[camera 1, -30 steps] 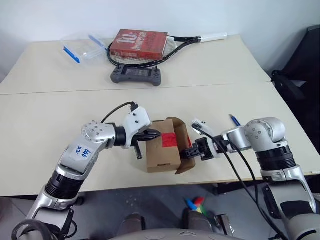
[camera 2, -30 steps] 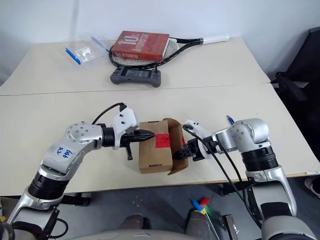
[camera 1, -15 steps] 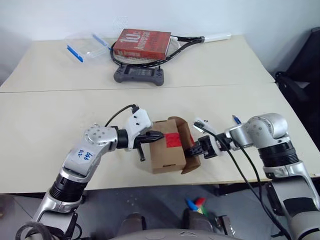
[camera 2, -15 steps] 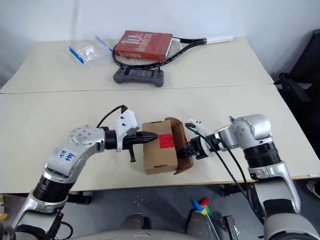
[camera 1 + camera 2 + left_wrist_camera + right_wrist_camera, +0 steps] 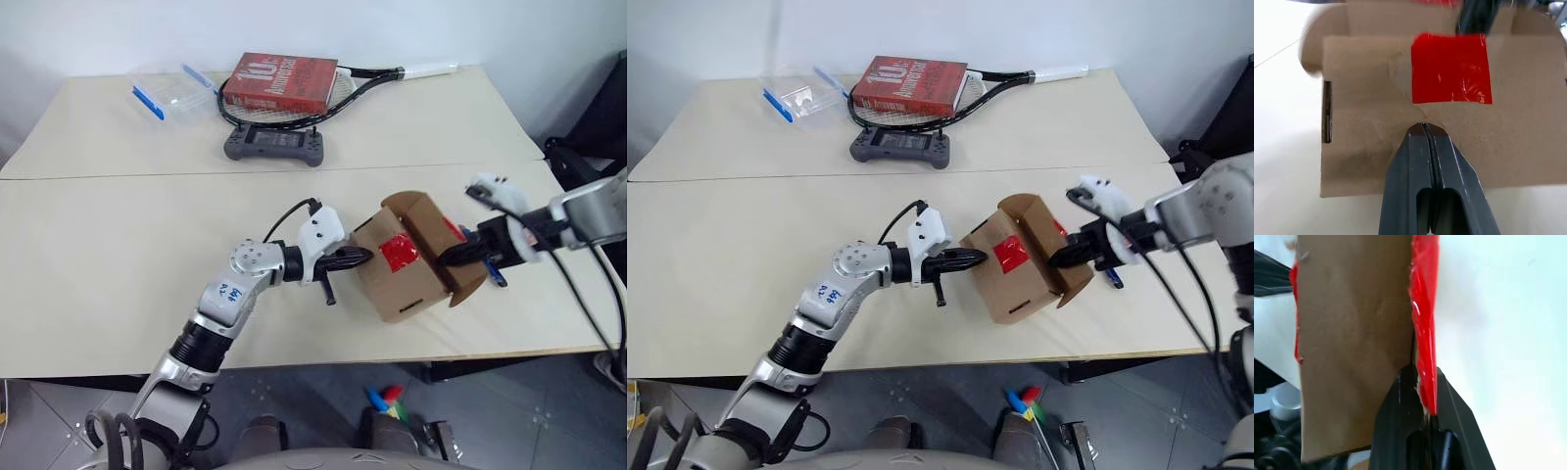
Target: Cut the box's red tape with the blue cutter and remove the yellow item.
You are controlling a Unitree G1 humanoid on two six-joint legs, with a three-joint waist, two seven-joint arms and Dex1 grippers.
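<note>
Right pincer (image 5: 1061, 258) clamped on box (image 5: 1011, 281) flap

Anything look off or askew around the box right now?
Yes. The box sits tilted, one end raised off the table, with its flap pinched in the shut right hand. The red tape is split in two, and the shut left hand presses against the box's side.

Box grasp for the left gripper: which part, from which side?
Take the box by the free far end of its open flap, from above, fingers astride the thin edge. The body looks too wide to span and sits tilted; the right gripper pinches the same flap nearer. The left gripper is shut, tip against the face with the red tape, so open it first.
</note>
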